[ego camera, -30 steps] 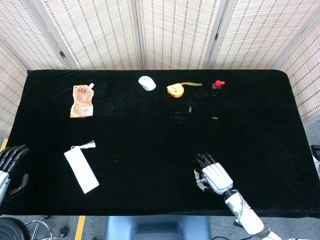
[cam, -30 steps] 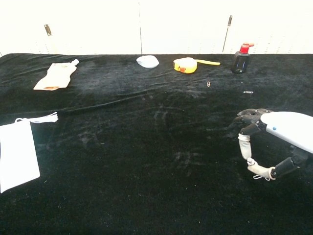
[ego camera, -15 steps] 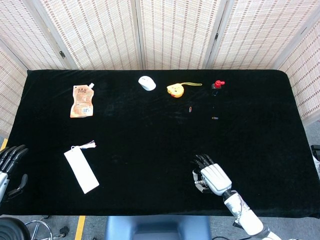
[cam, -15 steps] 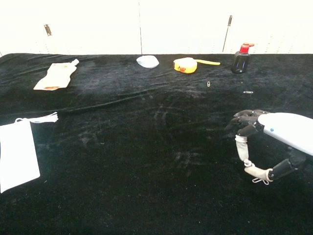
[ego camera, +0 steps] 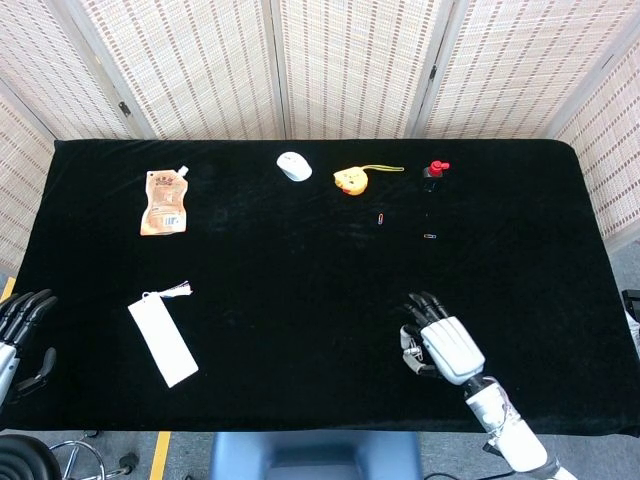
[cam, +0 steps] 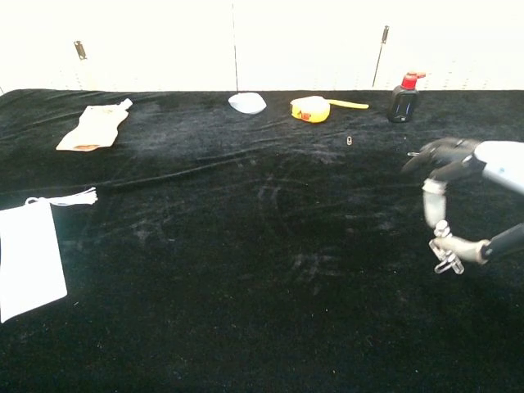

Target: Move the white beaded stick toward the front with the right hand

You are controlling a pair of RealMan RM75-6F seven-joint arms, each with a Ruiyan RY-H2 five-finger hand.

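Observation:
The white beaded stick [cam: 434,214] hangs in my right hand [cam: 479,176], pinched between the thumb and the fingers, with a small clip at its lower end. In the chest view it is lifted clear of the black cloth at the right. From the head camera, the right hand [ego camera: 447,345] is near the table's front edge, right of centre, and the stick [ego camera: 407,343] shows at its left side. My left hand [ego camera: 22,330] rests off the table's front left corner, fingers apart and holding nothing.
At the back lie an orange pouch [ego camera: 165,203], a white mouse [ego camera: 294,166], a yellow toy [ego camera: 351,179] and a black bottle with a red cap [ego camera: 433,173]. Two small clips [ego camera: 381,218] lie in front of them. A white bookmark lies front left.
My right hand has risen and shifted slightly right, taking the beaded stick up off the cloth. The left hand has barely moved.

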